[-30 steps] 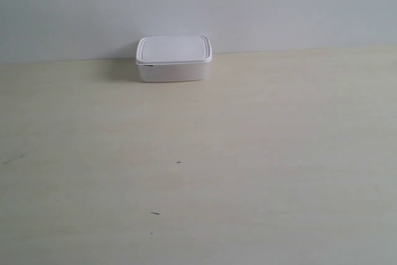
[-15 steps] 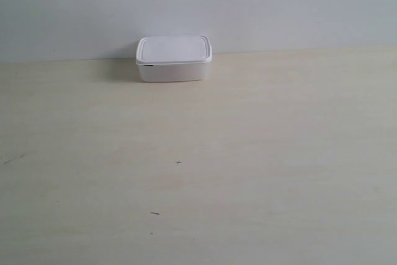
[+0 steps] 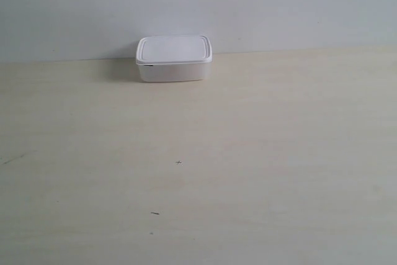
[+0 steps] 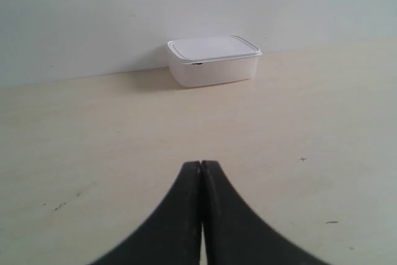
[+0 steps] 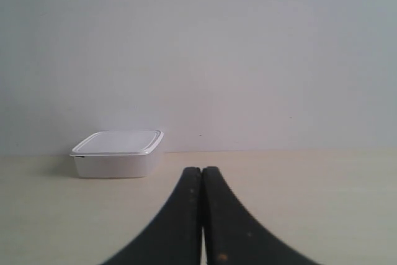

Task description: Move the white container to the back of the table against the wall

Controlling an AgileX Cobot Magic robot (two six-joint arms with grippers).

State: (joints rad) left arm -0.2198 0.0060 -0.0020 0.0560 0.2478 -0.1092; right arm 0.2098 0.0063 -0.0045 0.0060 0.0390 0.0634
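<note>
The white container (image 3: 173, 58) sits lidded at the back of the table (image 3: 198, 172), close against the wall (image 3: 198, 4). It also shows in the left wrist view as the white container (image 4: 213, 60) and in the right wrist view as the white container (image 5: 117, 153). My left gripper (image 4: 201, 164) is shut, with nothing in it, well short of the box. My right gripper (image 5: 202, 170) is shut too, empty, off to one side of the box. Neither arm appears in the exterior view.
A few tiny dark specks (image 3: 178, 162) mark the pale table top. The wall runs along the whole far edge of the table.
</note>
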